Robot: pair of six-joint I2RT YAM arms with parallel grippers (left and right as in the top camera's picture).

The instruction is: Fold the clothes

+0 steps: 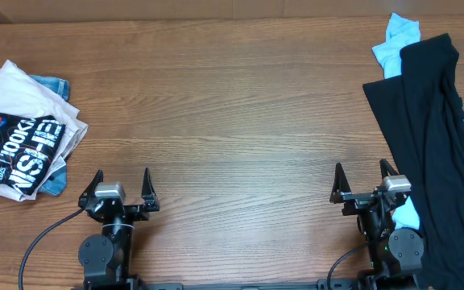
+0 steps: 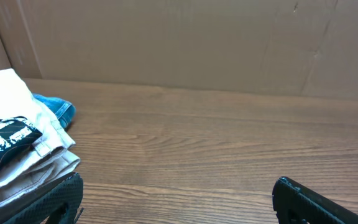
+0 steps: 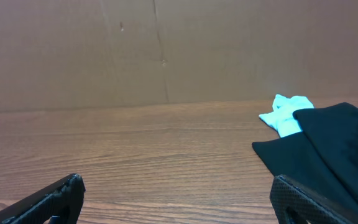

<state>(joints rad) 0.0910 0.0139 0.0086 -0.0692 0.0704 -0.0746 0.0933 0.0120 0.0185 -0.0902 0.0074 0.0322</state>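
Black garment [image 1: 433,137] runs off the right edge of the worktop [image 1: 232,121], covering most of a light-blue piece [image 1: 397,36]; left tool [image 1: 122,171] and right tool [image 1: 361,164] gape empty.

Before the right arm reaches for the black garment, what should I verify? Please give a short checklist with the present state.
1. Right gripper open and empty: ok.
2. Left gripper open and empty: ok.
3. Black garment separate from the light blue garment: not ok, it lies over it.
4. Black garment free of the right arm: cannot tell, its edge runs close beside it.
5. Bare table in the middle for folding: ok.
6. Folded stack off to the left: ok.
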